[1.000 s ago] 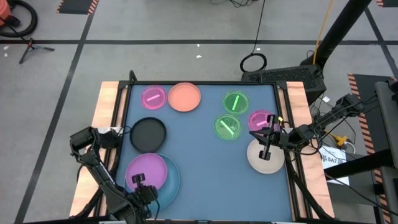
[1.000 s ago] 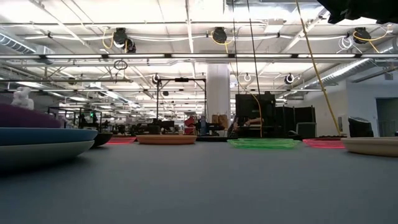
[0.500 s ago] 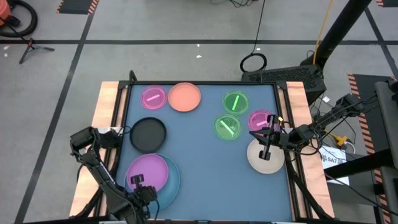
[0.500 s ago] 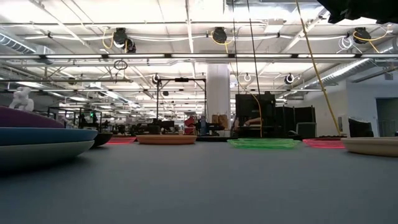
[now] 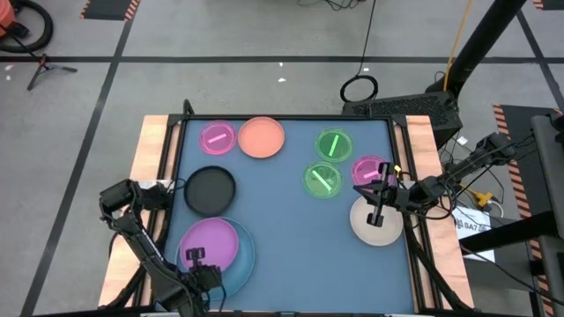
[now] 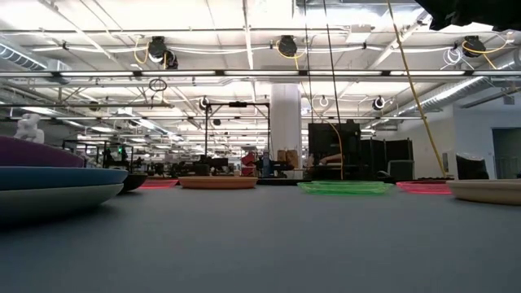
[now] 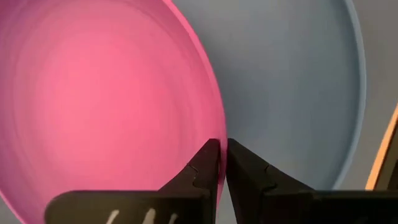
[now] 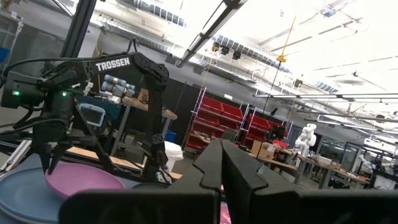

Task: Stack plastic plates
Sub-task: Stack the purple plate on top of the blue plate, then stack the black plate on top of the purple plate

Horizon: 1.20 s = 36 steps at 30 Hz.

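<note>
While the left arm folds low over the table's [image 5: 291, 264] near-left corner, its left gripper [image 5: 194, 257] sits at the near rim of the purple plate [image 5: 210, 244], fingers [image 7: 205, 171] pinched almost together on that rim with only a thin slit between them. Purple plate lies inside the large light-blue plate [image 5: 240, 264], which in the low view rests on a grey plate [image 6: 49, 199] beneath it. Right arm reaches in from the right edge; right gripper [image 5: 378, 214] hangs over the beige plate [image 5: 366, 224], fingers [image 8: 214, 165] fully closed and holding nothing. Beige plate partly covered by that gripper; one pink plate [image 5: 367, 169] beside it is partly hidden too. Low view cuts the stack off at the frame's side. Loose on the table: black plate [image 5: 210, 188] by the left edge, a second pink plate [image 5: 217, 137] and orange plate [image 5: 262, 137] along the far edge, two green plates [image 5: 333, 144] right of centre, close together.
</note>
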### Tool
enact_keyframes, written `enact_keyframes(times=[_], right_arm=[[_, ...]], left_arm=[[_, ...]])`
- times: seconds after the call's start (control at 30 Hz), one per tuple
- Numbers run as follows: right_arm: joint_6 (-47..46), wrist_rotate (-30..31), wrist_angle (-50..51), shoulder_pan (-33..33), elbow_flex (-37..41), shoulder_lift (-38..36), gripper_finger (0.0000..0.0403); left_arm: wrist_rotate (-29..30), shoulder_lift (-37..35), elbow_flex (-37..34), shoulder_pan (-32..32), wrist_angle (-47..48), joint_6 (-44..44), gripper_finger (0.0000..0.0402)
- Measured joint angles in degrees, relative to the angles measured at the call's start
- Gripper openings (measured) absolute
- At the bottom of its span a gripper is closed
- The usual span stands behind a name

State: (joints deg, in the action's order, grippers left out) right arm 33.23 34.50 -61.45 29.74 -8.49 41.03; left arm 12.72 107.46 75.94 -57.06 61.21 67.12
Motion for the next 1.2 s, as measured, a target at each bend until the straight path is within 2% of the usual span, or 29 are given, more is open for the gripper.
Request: enact_keyframes(times=[0.1, 0.33, 0.43, 0.67, 0.73, 0.9, 1.2], right_arm=[[0.02, 0.0, 0.0, -0.01, 0.0, 0.0, 0.0], [0.04, -0.02, 0.0, 0.0, 0.0, -0.01, 0.0], [0.02, -0.02, 0.02, 0.0, 0.0, -0.01, 0.0], [-0.42, 0.0, 0.0, 0.0, 0.0, 0.01, 0.0], [-0.42, 0.02, 0.0, 0.0, 0.0, -0.01, 0.0], [-0.4, 0.04, 0.0, -0.01, 0.0, 0.0, 0.0], [-0.59, 0.13, -0.03, -0.01, 0.0, 0.01, 0.0]], left_arm=[[0.21, 0.0, 0.0, 0.04, 0.56, 0.71, 0.0044], [0.27, 0.0, 0.0, 0.15, 0.59, 1.87, 0.0125], [0.37, 0.0, 0.0, 0.16, 0.48, 0.46, 0.0145], [1.39, 0.0, 3.04, 1.42, 4.86, -4.42, 0.0149], [3.96, 0.0, 5.22, 2.18, 8.76, -5.62, 0.0149], [15.82, -0.84, 9.39, 4.45, 17.05, -7.59, 0.0149], [18.92, -5.57, 8.59, 13.1, 18.53, -17.94, 0.0149]])
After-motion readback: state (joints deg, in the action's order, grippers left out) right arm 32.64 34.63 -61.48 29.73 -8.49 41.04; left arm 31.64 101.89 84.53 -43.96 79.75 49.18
